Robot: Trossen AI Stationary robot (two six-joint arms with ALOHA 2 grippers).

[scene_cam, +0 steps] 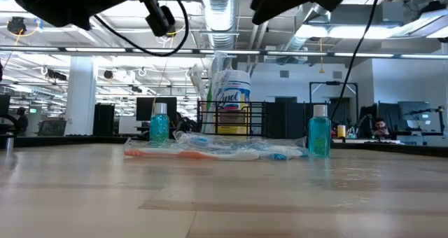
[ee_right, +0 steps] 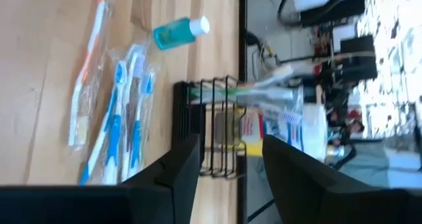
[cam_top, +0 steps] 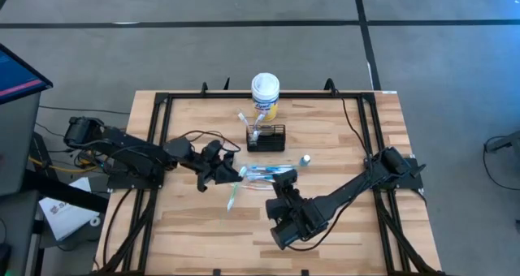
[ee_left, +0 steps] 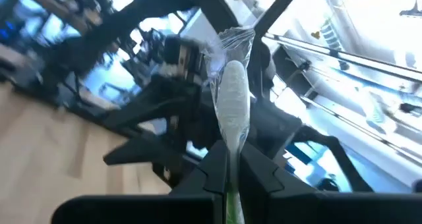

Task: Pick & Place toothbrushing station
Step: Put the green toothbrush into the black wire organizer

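The toothbrushing station, a low black wire-mesh caddy (cam_top: 266, 136) (ee_right: 210, 140), stands on the table in front of a white-lidded yellow canister (cam_top: 266, 93), with wrapped toothbrushes upright in it. My left gripper (cam_top: 230, 172) (ee_left: 229, 184), left of the table's middle, is shut on a wrapped green-and-white toothbrush (cam_top: 234, 191) (ee_left: 232, 99). My right gripper (cam_top: 284, 185) (ee_right: 227, 178) hovers open near the middle with nothing between its fingers. It points toward the caddy, over several wrapped toothbrushes (cam_top: 268, 174) lying flat on the table. My left gripper pinches the toothbrush's handle (ee_left: 230, 174) between its two fingers (ee_left: 204, 178), wrapper and all. The bristle end (ee_left: 234, 53) sticks out well beyond the fingertips. The brush is held above the table; the high view shows its other end (cam_top: 231, 204) reaching toward the near edge.
A small blue bottle (cam_top: 305, 159) (scene_cam: 319, 129) stands right of the loose toothbrushes, and the low view shows another one (scene_cam: 159, 122) at the left. An orange toothbrush (ee_right: 89, 59) lies among the blue ones. Bare wood stretches along the near edge (cam_top: 244, 252).
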